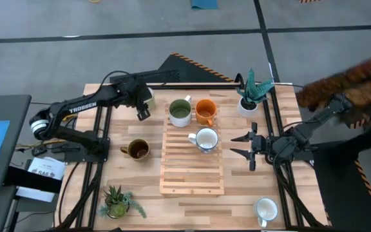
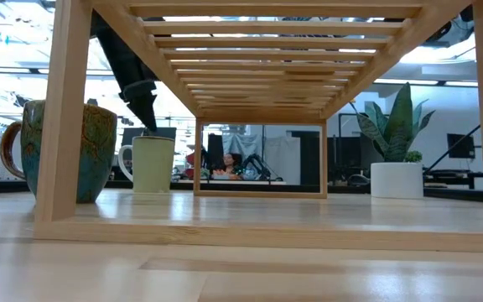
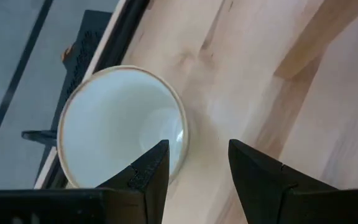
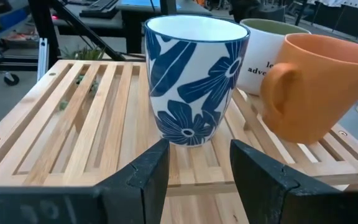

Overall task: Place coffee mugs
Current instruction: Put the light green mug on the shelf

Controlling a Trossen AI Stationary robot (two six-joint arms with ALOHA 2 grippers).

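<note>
A pale mug [image 1: 151, 96] [image 3: 120, 127] [image 2: 153, 164] stands on the table left of the slatted wooden rack [image 1: 192, 171]. My left gripper [image 1: 143, 113] [image 3: 197, 152] hangs over it, open and pointing down, with one finger above its mouth and one beyond the rim. On the rack stand a pale mug with an olive-green inside [image 1: 180, 111], an orange mug [image 1: 205, 111] [image 4: 322, 87] and a blue-flowered white mug [image 1: 205, 138] [image 4: 194, 81]. My right gripper [image 1: 247, 145] [image 4: 197, 149] is open, level, just right of the rack, facing the flowered mug. A dark brown mug [image 1: 137, 149] and a white mug [image 1: 266, 209] rest on the table.
A white pot with a teal plant [image 1: 250, 96] stands at the far right. A small spiky plant [image 1: 118, 203] sits near the front left corner. A person's brown sleeve [image 1: 353, 87] reaches in over the right edge. Black frame rails [image 1: 272, 116] flank the table.
</note>
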